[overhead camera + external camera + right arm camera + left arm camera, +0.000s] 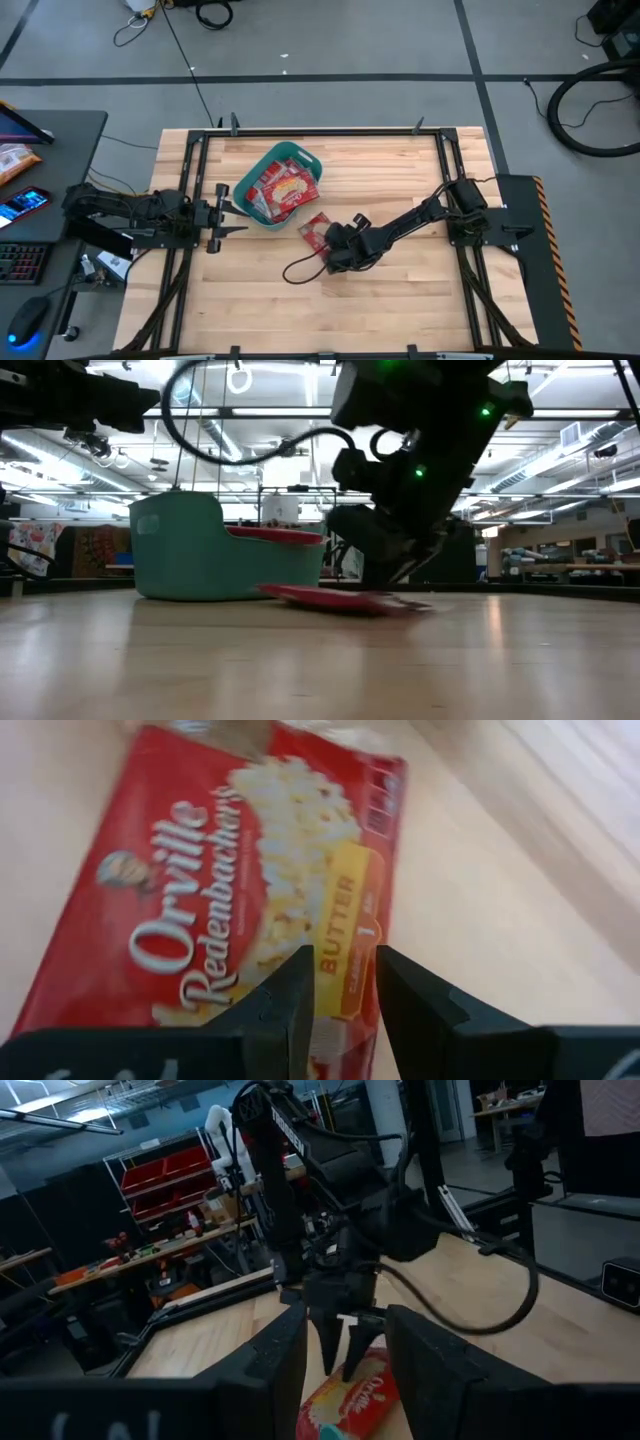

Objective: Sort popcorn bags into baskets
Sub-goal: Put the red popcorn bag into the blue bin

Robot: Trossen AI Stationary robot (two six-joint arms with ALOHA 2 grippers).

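Observation:
One red popcorn bag (313,228) (250,870) lies flat on the wooden table, just near-right of the teal basket (300,156) (190,550). Several more red packets (282,188) lie piled inside the basket. My right gripper (335,243) (345,970) points down at the loose bag's near-right end, with its fingers a narrow gap apart on either side of the yellow print. In the low view the bag (330,598) lies under that gripper (395,585). My left gripper (238,210) (347,1323) is open and hovers beside the basket's left side. My right gripper comes at the loose bag from above, slanting from the table's right. One fingertip stands over the top face of the bag's near-right end (345,935), the other at its side edge. I cannot tell whether they touch it. The bag rests flat on the table.
A black cable loop (300,268) hangs from the right arm above the table near the bag. Dark metal rails (330,131) frame the tabletop. A desk with a keyboard and phone (25,205) stands past the left edge. Bare wood spreads across the near half (400,300).

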